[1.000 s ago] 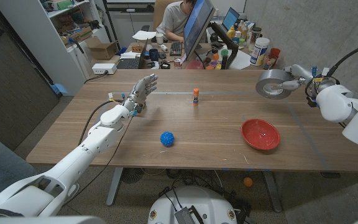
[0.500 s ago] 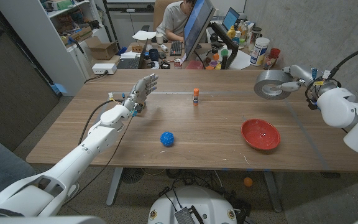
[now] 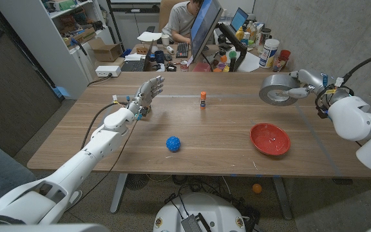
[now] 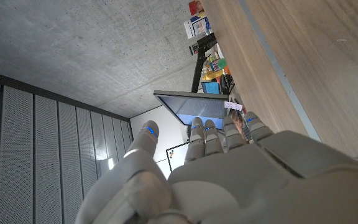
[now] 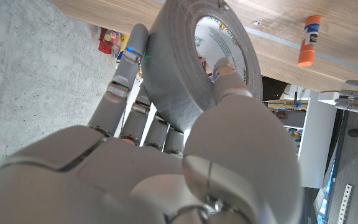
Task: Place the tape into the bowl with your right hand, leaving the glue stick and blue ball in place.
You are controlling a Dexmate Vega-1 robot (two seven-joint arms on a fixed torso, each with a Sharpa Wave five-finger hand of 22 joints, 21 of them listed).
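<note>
Right hand [image 3: 308, 82] is gripping the gray tape roll [image 3: 277, 89], holding it in the air over the table's [image 3: 95, 135] far right part, beyond the red bowl [image 3: 270, 139]. Left hand [image 3: 145, 95] is holding nothing, fingers extended. Glue stick [image 3: 203, 99] is standing mid-table, blue ball [image 3: 173, 143] sitting nearer the front edge.
</note>
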